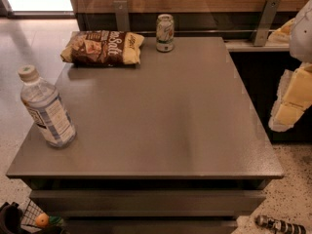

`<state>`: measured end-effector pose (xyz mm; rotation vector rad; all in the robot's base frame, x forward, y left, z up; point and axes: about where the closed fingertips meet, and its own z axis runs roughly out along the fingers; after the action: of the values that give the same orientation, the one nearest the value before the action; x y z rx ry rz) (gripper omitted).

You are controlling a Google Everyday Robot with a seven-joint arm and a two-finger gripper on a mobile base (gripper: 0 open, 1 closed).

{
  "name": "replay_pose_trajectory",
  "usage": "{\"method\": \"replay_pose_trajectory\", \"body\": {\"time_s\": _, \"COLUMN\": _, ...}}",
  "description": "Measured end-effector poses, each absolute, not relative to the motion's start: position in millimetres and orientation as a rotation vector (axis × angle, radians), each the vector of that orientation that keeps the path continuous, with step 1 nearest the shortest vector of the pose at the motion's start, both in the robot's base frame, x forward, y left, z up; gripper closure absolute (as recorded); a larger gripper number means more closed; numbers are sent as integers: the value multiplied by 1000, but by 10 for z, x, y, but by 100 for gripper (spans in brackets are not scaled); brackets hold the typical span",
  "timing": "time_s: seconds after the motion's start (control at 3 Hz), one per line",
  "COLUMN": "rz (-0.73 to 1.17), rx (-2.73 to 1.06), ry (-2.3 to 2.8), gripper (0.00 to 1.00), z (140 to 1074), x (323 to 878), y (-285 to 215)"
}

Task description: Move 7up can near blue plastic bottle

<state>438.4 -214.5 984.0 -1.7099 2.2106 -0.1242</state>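
Observation:
The 7up can, silvery-white with faint green markings, stands upright at the far edge of the grey table, near the middle. The blue plastic bottle, clear with a white cap and printed label, stands upright at the table's front left corner, far from the can. My gripper, white and pale yellow, hangs at the right edge of the view, beyond the table's right side and well apart from both objects. It holds nothing that I can see.
A brown-and-yellow chip bag lies at the back left of the table, just left of the can. A wooden wall with metal brackets runs behind the table. A dark cabinet stands to the right. Small items lie on the floor in front.

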Motion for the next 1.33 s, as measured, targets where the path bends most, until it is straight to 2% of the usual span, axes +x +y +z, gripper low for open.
{"method": "replay_pose_trajectory", "body": {"time_s": 0.33, "rz": -124, "rx": -1710, "ry": 2210, "gripper": 0, "z": 9840, "x": 4384, "y": -2145}}
{"method": "replay_pose_trajectory", "body": {"time_s": 0.67, "rz": -113, "rx": -1653, "ry": 2176, "gripper": 0, "z": 9827, "x": 4611, "y": -2168}}
{"method": "replay_pose_trajectory", "body": {"time_s": 1.33, "rz": 63, "rx": -1363, "ry": 1906, "gripper": 0, "z": 9708, "x": 5600, "y": -2184}}
